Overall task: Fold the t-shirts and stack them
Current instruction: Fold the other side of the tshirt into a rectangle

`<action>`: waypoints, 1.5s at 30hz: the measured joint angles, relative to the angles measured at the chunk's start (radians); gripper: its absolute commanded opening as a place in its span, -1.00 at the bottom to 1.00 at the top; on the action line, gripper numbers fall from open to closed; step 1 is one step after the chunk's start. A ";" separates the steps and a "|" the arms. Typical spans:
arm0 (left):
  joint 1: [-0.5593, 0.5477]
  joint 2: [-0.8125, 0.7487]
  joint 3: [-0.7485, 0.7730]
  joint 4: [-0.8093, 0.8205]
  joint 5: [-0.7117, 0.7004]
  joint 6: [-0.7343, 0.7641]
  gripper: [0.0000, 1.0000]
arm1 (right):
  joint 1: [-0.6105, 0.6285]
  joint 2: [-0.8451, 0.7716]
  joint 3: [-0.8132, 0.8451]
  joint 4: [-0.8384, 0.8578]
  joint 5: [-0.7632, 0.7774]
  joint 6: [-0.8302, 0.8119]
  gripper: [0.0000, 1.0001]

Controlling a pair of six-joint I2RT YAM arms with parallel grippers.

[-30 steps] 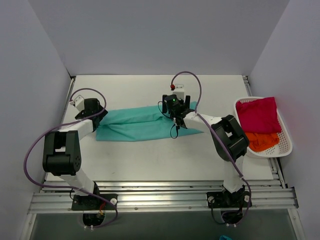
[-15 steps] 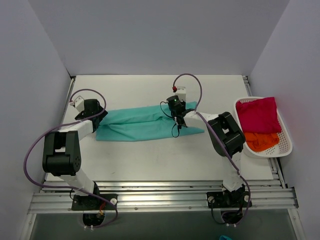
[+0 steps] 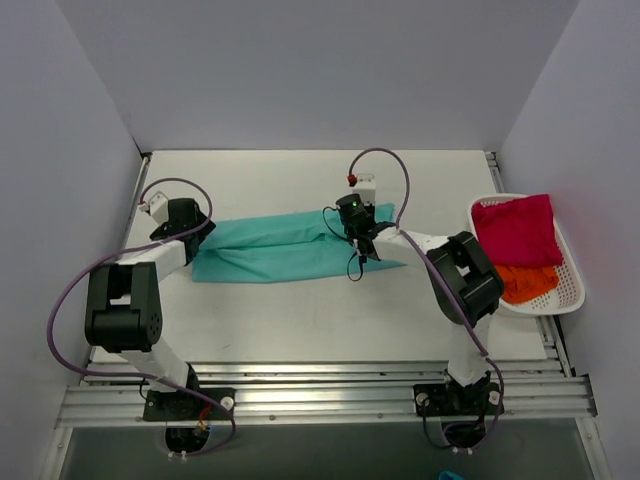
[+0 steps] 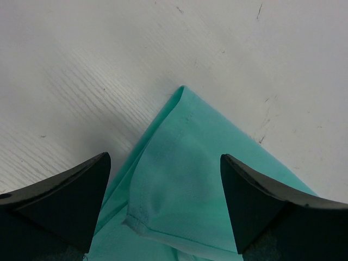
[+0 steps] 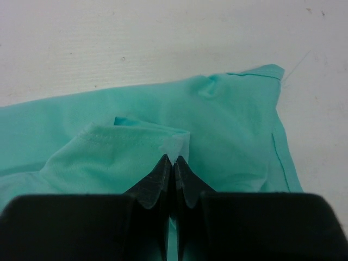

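Orange t-shirt point(image 3: 527, 283) is mostly buried under the crimson-pink t-shirt point(image 3: 515, 228) in the white mesh basket point(image 3: 572, 298) at the table's point(image 3: 300, 320) right edge, so only a crumpled bit shows. The teal t-shirt point(image 3: 285, 250) lies mid-table as a long, smooth folded strip of soft cotton with stitched hems. The right gripper point(image 5: 173, 161) has its tips pressed together, pinching a hemmed fold near the right end. The left gripper point(image 4: 164, 159) is spread wide over the pointed left corner. Can't tell if it touches.

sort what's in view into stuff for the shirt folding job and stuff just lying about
For the job: teal cotton t-shirt, crimson-pink cotton t-shirt, orange cotton t-shirt.
Just lying about: white plastic mesh basket, white table.
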 measured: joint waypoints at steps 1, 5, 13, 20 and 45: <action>0.000 0.000 0.000 0.000 0.000 0.000 0.82 | 0.006 -0.023 -0.018 -0.001 0.006 0.001 -1.00; 0.000 0.000 0.000 0.003 0.000 0.000 0.82 | 0.039 -0.119 -0.086 -0.008 0.033 0.019 -1.00; 0.000 -0.003 -0.006 0.006 0.000 0.000 0.82 | 0.123 -0.203 -0.155 -0.068 0.128 0.082 -1.00; 0.000 -0.007 -0.012 0.007 0.004 0.000 0.82 | 0.193 -0.178 -0.204 -0.203 0.253 0.242 0.20; 0.000 -0.008 -0.015 0.014 0.011 0.000 0.82 | 0.230 -0.082 0.085 -0.323 0.410 0.365 0.99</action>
